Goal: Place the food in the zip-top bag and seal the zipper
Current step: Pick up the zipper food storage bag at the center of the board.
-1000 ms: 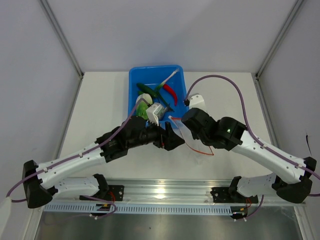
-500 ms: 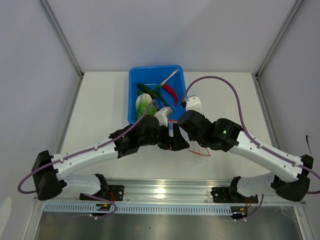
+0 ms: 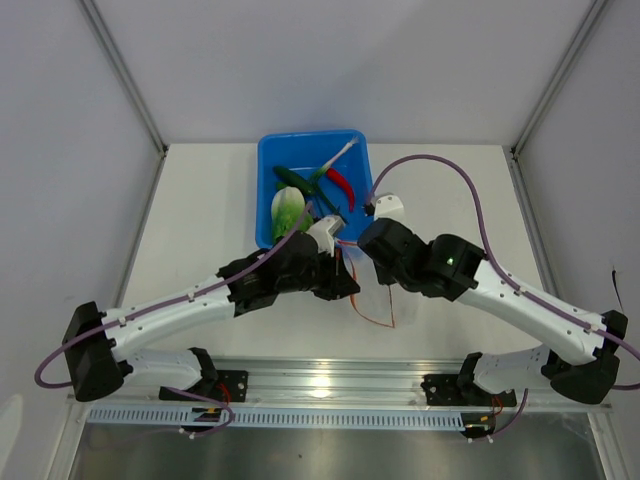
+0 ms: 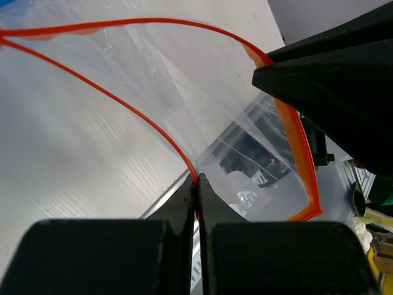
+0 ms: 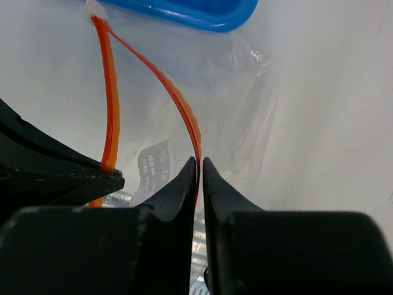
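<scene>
Orange-red in colour, the thin closure strip (image 4: 295, 144) is what both sets of jaws have hold of. The left gripper (image 4: 197, 181) is pressed together on one lip of the mouth, and the right gripper (image 5: 200, 163) pinches the opposite lip, its tips almost meeting with only the strip between them. Between them the crinkly clear plastic pouch (image 4: 184, 80) is pulled open into a wide loop, and nothing lies inside it.

So the opening is done and the rest is not. The pale green-white cabbage head (image 3: 288, 208), dark green pods (image 3: 300, 180), red chili (image 3: 343, 183) and whitish stalk (image 3: 340, 155) all lie in the blue plastic bin (image 3: 310, 137), and the mouth is unsealed. With both arms busy on the lips, one will likely have to let go to fetch food.

The pouch sits just beside the bin's near wall; whether it rests on the white desk (image 3: 200, 210) I cannot tell. The wrists crowd nose to nose there, while bare desk lies either side of the bin.
</scene>
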Tool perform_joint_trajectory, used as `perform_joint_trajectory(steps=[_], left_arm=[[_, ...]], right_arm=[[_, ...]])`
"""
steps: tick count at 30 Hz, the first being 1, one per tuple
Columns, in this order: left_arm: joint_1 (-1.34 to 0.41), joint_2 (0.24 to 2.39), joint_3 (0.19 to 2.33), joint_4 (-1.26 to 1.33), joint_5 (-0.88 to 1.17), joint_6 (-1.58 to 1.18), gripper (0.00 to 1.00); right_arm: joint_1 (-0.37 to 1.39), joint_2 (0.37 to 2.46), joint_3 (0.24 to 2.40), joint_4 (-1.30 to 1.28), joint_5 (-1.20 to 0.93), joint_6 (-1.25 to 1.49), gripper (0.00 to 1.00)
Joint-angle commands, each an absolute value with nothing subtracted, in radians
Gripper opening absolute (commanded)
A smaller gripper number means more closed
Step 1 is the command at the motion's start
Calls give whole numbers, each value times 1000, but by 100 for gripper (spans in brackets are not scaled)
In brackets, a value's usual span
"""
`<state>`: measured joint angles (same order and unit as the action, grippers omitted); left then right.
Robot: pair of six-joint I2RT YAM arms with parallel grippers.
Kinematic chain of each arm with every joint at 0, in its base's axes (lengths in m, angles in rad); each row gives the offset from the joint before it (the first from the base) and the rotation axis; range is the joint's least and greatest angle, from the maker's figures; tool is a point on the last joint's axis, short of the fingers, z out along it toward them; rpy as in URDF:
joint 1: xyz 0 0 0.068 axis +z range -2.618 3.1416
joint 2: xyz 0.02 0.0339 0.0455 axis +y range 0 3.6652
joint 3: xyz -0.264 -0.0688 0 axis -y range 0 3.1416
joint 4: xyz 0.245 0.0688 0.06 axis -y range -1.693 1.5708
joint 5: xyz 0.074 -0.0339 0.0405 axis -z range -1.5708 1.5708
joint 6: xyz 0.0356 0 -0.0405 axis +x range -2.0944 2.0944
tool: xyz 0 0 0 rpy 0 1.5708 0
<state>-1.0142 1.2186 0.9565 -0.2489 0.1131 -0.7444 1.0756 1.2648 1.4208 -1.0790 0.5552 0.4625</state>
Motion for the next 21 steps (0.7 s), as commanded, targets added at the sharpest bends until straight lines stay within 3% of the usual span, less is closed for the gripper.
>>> perform_joint_trajectory(steps=[1,3,4,14,16,18,21], left_arm=[[-1009,1155,943,-227,81,-667,1],[-1009,1147,942,-218,77,-654,0],[-1009,1140,939,-218,75,-653,1],[-1014,1137,977,-190,109,-669,0],[-1014,1126,974,-189,107,-670,1],[-1014,1118,973,-187,109,-666,0],[-1014,1109,951,-173,117,-657,0]], right_arm=[[1062,1259,1411,-1101,479,497,14],[1058,1258,1399,-1094,440,508,30],[1057,1261,1391,-1092,430,511,33],[1066,1350,1407,-1124,409,578,36],[1072,1364,1401,-1138,431,595,28],[1075,1370,1396,-1163,472,627,0],[1080,1329,1402,-1190,533,673,0]])
